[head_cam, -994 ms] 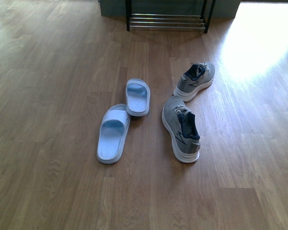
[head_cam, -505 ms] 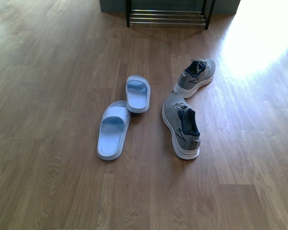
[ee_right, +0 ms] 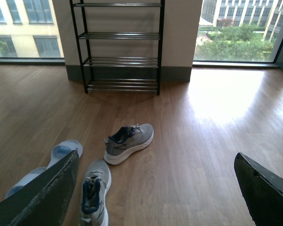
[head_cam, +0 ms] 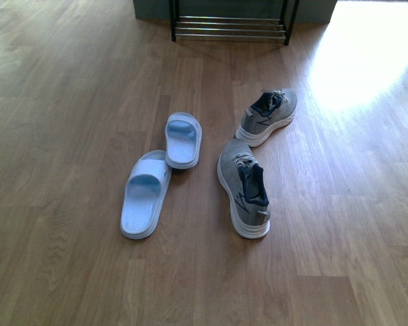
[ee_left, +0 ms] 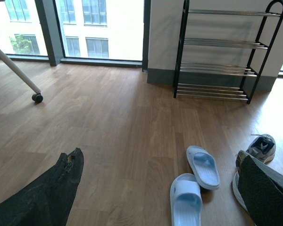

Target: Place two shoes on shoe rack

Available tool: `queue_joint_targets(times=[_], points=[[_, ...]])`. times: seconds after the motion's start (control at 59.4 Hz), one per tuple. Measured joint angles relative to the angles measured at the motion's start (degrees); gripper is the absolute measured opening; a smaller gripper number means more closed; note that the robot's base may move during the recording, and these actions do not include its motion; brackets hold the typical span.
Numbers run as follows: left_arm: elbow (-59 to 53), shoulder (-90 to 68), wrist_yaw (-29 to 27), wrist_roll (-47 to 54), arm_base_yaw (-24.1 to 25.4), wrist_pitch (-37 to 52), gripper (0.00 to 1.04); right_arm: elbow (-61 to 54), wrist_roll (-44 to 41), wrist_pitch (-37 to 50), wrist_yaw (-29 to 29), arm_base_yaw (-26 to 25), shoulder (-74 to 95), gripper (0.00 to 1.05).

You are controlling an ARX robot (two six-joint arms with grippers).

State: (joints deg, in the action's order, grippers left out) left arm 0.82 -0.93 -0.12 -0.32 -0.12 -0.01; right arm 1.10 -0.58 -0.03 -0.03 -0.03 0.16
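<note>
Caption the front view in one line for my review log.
Two grey sneakers and two pale slides lie on the wood floor before the shoe rack.

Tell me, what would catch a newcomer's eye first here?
Four shoes lie scattered on the wooden floor: pale blue slides on the left, grey sneakers on the right, pointing different ways. Behind them, against the wall, stands a black shoe rack with bare chrome bars, and a bright patch of sunlight glares on the floor to its right.

Grey knit sneakers [head_cam: 243,190] with white soles and navy lining. Pale blue-white slides [head_cam: 145,193]. The shoe rack [head_cam: 229,28] has a black frame and shiny chrome bars. The floor [head_cam: 68,102] is warm brown woodgrain.
</note>
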Motion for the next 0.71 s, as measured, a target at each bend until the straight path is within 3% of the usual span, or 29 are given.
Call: queue_joint_targets(times=[0.623,0.64,0.707], points=[[0.0,0.0,0.15,0.02,0.0,-0.02,0.95,0.0,0.02,0.0,0.2,0.0,0.04,0.95],[0.09,-0.26,-0.7,-0.61,-0.2,-0.35,0.95,0.0,0.02,0.0,0.2,0.0,0.07,0.95],[6.93,-11.67,-18.78,-16.09,-8.02,-15.96,0.95,0.0,0.02,0.0,0.22,0.0,0.07,0.95]])
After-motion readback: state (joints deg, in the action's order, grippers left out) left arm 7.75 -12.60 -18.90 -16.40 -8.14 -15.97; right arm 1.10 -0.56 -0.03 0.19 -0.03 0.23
